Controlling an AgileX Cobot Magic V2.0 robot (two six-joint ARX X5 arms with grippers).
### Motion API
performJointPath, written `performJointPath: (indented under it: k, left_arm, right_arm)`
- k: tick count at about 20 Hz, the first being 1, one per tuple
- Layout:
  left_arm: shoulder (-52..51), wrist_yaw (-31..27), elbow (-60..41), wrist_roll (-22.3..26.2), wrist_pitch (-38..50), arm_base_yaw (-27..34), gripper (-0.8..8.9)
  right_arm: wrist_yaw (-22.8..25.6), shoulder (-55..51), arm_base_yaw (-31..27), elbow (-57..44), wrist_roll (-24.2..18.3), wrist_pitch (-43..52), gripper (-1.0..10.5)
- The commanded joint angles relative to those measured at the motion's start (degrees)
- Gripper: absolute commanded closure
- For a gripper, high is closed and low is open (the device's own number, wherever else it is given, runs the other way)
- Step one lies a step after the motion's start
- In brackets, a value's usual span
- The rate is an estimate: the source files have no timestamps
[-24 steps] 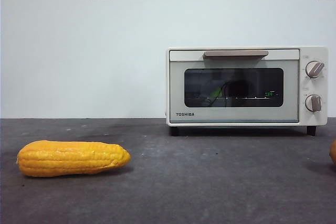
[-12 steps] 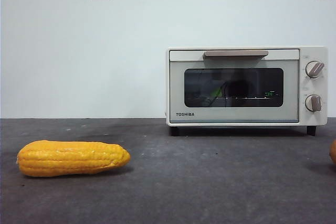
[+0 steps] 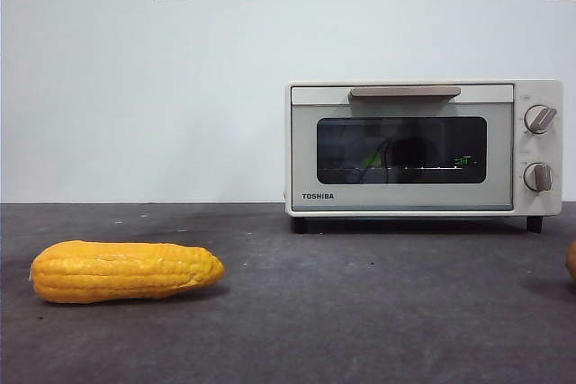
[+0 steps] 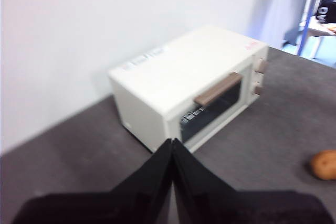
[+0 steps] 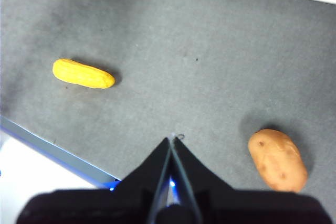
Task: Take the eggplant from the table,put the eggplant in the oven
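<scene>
The eggplant [image 3: 371,159] is sitting inside the oven [image 3: 423,147], just a green bit showing behind the closed glass door. The oven's standing at the back of the desk [image 3: 360,312], corn [image 3: 126,271] lying well off to one side, potato [image 5: 277,159] on the other. My left claw [image 4: 172,142] is raised, pointing towards the oven from a distance, pressed together. My right claw [image 5: 170,141] is hanging over the desk, also pressed together, gripping nothing.
</scene>
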Motion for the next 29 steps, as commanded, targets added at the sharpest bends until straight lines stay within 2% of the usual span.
performJointPath:
  k: [1,4,7,10,15,20,25,28,29]
  left_arm:
    - [-2.69,0.46,0.02,4.22,1.14,3.3,8.18]
    - [-7.85,3.67,-3.17,4.59,4.83,10.78,8.18]
    - [-16.68,6.23,-14.6,4.55,15.13,16.22,8.17]
    - [-26.67,6.03,-29.66,4.79,23.37,18.12,8.18]
    - [-40.61,6.05,-51.43,3.21,25.49,19.08,8.18]
    - [-49.48,5.07,-65.88,-2.49,25.2,19.08,8.17]
    - [-54.73,-3.52,-75.95,-13.05,25.03,19.02,8.17]
    - [-56.59,-6.25,-78.77,-17.44,22.03,19.02,8.17]
    - [-56.85,-6.4,-79.01,-17.55,21.44,18.99,8.17]
  right_arm:
    - [0.48,1.07,0.0,0.09,-0.2,1.42,9.5]
    - [0.48,1.86,0.0,0.09,-0.22,2.93,9.5]
    - [0.48,1.86,0.0,0.09,-0.22,4.92,9.5]
    - [0.48,1.86,0.0,0.09,-0.2,6.4,9.5]
    - [0.48,1.86,0.0,0.09,-0.2,8.02,9.5]
    - [0.48,1.86,0.0,0.09,-0.22,8.02,9.5]
    - [0.48,1.86,0.0,0.09,-0.2,8.02,9.5]
    - [0.48,1.86,0.0,0.09,-0.2,8.02,9.5]
    - [0.48,1.86,0.0,0.09,-0.2,8.02,9.5]
